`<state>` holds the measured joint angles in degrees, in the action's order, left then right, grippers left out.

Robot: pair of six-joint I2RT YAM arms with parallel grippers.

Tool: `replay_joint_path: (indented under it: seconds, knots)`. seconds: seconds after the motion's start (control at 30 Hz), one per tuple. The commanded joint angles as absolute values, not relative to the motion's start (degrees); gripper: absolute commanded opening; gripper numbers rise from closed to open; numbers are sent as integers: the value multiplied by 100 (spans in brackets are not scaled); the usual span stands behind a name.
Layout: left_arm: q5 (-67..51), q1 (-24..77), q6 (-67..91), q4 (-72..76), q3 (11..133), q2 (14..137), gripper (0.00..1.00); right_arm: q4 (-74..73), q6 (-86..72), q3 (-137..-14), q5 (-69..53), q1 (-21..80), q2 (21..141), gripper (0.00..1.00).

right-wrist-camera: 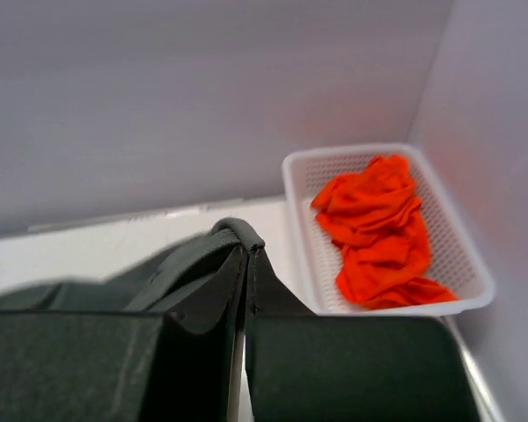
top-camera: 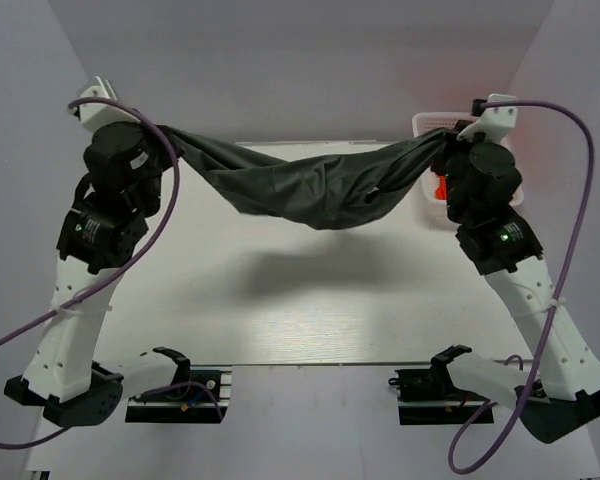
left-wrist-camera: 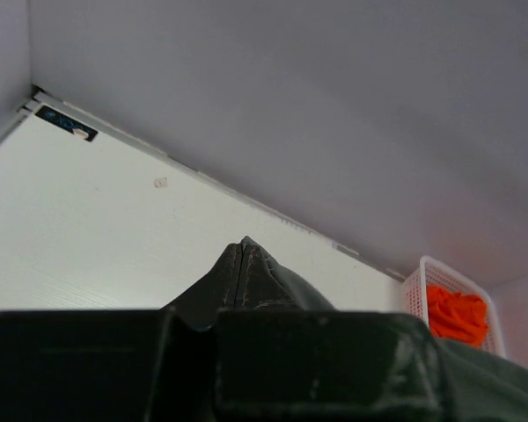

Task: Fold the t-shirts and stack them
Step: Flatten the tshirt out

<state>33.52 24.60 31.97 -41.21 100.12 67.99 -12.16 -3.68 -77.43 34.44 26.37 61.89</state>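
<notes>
White worktop point(top-camera: 310, 320), grey walls. Grey shirt point(top-camera: 310, 190) slung in air between arms, long axis left-right, middle sagging, clear of worktop. Left jaws pinch one end, right jaws other. Orange shirts point(right-wrist-camera: 378, 233) in basket point(right-wrist-camera: 301, 237), far right corner, nearer right arm.

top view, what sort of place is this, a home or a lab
Probably a robot lab cell, not a home: a bare white table boxed in by plain grey walls, the left gripper and right gripper stretching a grey shirt above it, and a basket of orange shirts in the far corner.
</notes>
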Motion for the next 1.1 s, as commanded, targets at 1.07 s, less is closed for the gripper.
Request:
replay_joint_path:
  seconds: [1.07]
  knots:
    - [3850,2443,3796,-4386,8835,5334,0,-1363,-368,-7077,3769,2637,4578,0]
